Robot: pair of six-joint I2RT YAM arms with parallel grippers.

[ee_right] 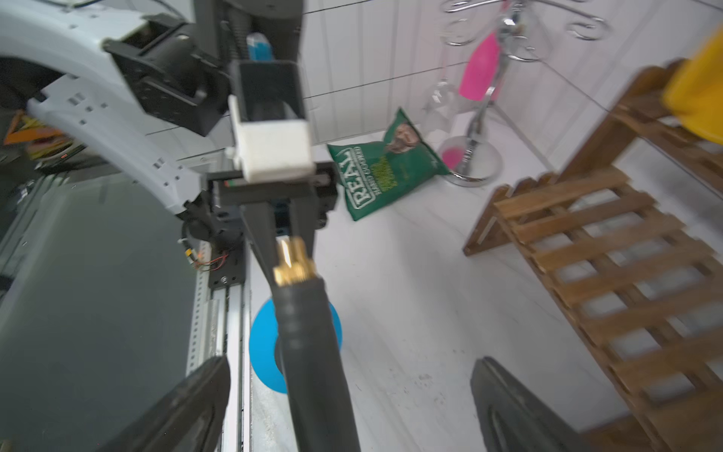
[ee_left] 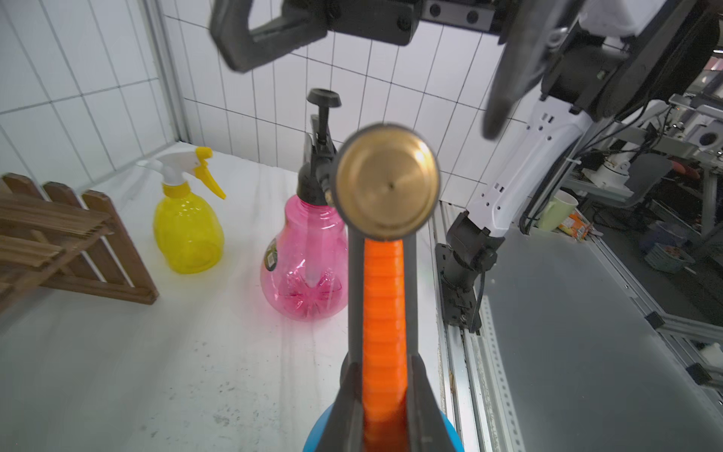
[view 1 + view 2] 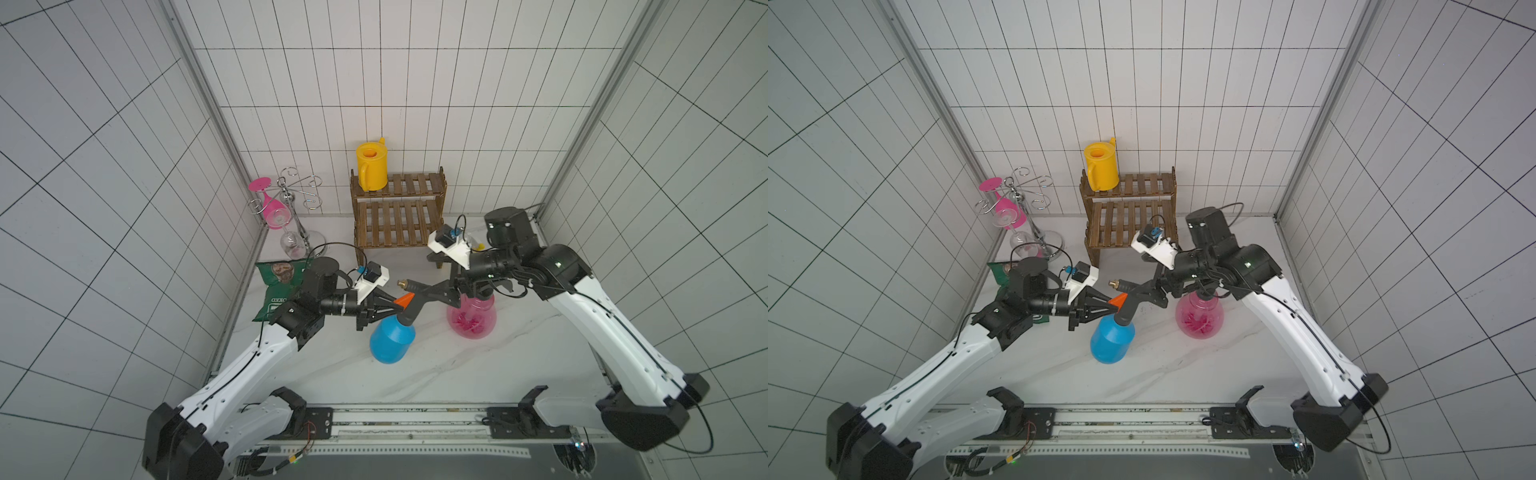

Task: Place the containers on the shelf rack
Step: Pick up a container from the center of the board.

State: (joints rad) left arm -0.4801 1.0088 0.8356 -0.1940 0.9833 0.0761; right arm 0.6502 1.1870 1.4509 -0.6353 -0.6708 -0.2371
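Handover point: the blue plastic bottle with tall grey sprayer head and orange trigger sits mid-surface, well short of the dark-brown wooden two-tier slatted rack.

- Left fingers are clamped shut on the sprayer head at the trigger.
- Right fingers are spread wide either side of the grey nozzle tube, apart from it in the right wrist view.
- Cannot tell whether the bottle's base rests on the white marbled surface or hangs just off it.

Risks, as judged:
- The grip is high, on the head only, and the body below looks tilted. A quick swing toward the rack could let it pivot or slip out.
- The squeeze lands on the trigger. The bottle is opaque, so its contents are unknown, and it may spray.
- The right fingers straddle the brass-tipped nozzle. If the left arm carries off before the right backs away, the nozzle may snag.
- The round clear-pink sprayer with black pump stands directly under the right arm, so a dipping retreat could topple it.
- The small yellow bottle with white sprayer head stands near the rack's end and is liable to be clipped on approach.
- The yellow handled watering can occupies the upper tier's end. On the lower tier, the tall sprayer head could catch the upper tier's edge.
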